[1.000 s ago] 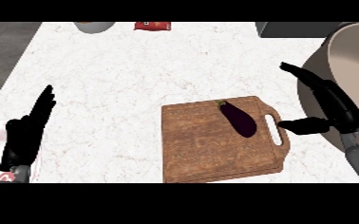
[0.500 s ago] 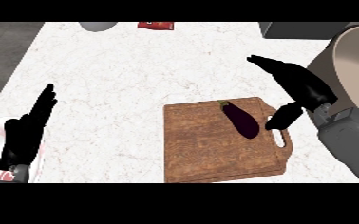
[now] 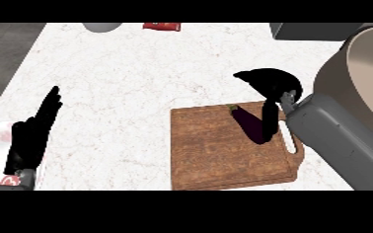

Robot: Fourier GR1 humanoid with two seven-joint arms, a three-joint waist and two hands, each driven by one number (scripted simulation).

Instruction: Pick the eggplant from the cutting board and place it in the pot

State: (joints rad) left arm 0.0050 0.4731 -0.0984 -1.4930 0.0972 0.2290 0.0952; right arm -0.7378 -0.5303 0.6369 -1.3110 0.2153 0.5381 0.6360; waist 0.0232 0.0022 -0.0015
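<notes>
A dark purple eggplant (image 3: 247,123) with a green stem lies on the wooden cutting board (image 3: 218,155), near its far right corner. My right hand (image 3: 271,85) hangs just over the eggplant's far end. Its fingers arch toward the left and its thumb (image 3: 270,121) points down along the eggplant's right side, not closed round it. The pot (image 3: 355,64) shows as a big curved rim at the right edge, partly behind my right forearm. My left hand (image 3: 33,135) rests open at the lower left, fingers up.
A grey round object (image 3: 102,27) and a red packet (image 3: 162,26) sit at the counter's far edge. A dark grey block (image 3: 310,29) stands at the far right. A red and white item (image 3: 9,180) peeks in by my left wrist.
My right hand has swung left from the board's right side to above the eggplant, with the thumb dropping beside it. The eggplant, the board and my left hand have not moved.
</notes>
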